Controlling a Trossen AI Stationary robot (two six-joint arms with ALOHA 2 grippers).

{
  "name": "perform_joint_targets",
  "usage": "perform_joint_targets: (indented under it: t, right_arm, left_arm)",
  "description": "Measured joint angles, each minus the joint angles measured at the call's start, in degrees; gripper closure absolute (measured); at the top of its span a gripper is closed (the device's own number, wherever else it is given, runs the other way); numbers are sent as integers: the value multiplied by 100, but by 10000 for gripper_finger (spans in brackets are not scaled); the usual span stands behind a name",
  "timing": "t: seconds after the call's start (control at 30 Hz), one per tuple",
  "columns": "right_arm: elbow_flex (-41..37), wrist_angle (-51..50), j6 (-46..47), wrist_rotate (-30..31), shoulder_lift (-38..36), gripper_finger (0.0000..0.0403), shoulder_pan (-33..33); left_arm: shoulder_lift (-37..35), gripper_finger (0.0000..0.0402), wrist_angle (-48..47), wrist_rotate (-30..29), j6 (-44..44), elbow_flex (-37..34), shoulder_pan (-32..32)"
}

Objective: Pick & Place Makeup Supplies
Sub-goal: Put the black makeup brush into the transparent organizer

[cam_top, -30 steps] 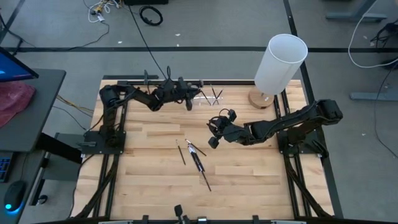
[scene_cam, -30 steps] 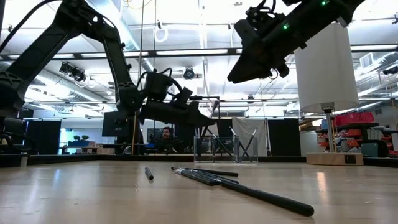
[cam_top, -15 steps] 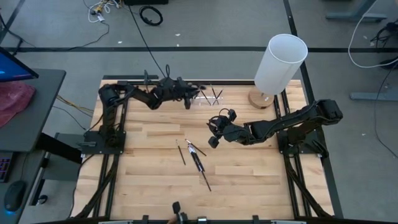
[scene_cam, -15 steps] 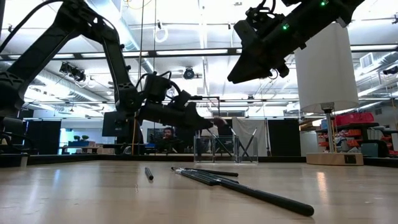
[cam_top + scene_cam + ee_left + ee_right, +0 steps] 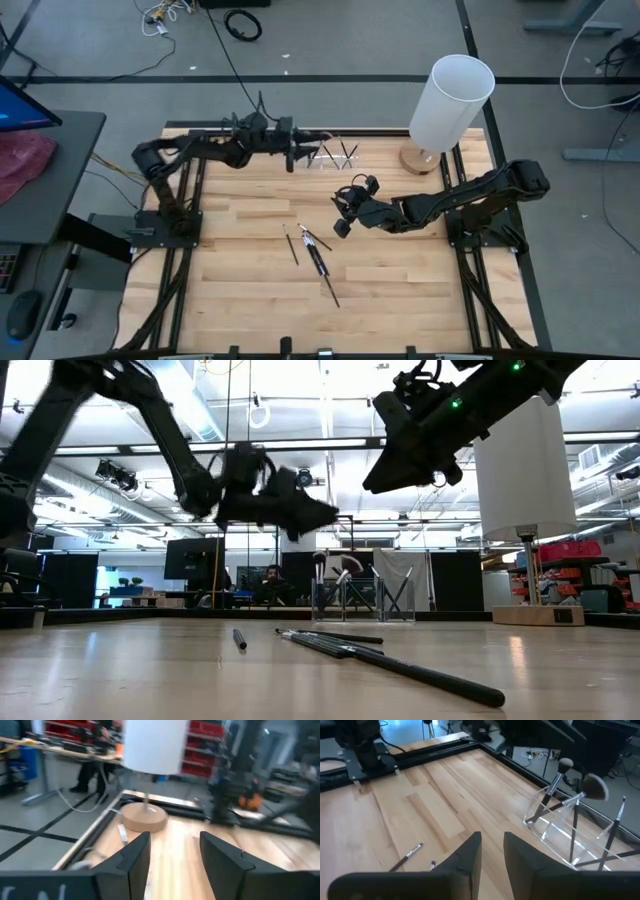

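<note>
Left gripper (image 5: 291,157) hangs in the air beside the clear holder (image 5: 335,155) at the bench's (image 5: 240,250) far edge, fingers apart and empty. Right gripper (image 5: 340,215) hovers mid-bench, fingers slightly apart, holding nothing. Several makeup brushes (image 5: 316,255) lie loose mid-bench; others stand in the holder.

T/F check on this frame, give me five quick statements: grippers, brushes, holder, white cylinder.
1. The left gripper hangs near the clear holder at the table's far edge, jaws apart and empty. True.
2. The right gripper clamps a brush. False: nothing is between its jaws.
3. Brushes stand in the clear holder. True.
4. No makeup sticks are left on the table. False: several loose sticks lie mid-table.
5. The white cylinder lies tipped over. False: it stands upright on its round base.
</note>
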Motion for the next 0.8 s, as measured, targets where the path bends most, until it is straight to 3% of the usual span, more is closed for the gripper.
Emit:
perform_joint_targets:
  t: [0.1,0.27,0.43,0.6,0.8]
  right_arm:
    - [3,244,0,-39,182,319,0]
    - [2,738,0,-461,658,319,-64]
    - [2,1176,0,-887,1184,318,-192]
    - [0,1108,1,-1621,1406,317,-360]
    - [0,1024,125,-2626,1415,282,-439]
  left_arm:
    - [-655,240,-1369,-108,745,0,-203]
    - [-1616,271,-3966,-1657,2069,0,-761]
    - [-1961,304,-5613,-2604,2197,-3,-1305]
    - [-1980,338,-4876,-2736,1653,-941,-1852]
    - [-1979,374,-2074,-3333,250,-2872,-2414]
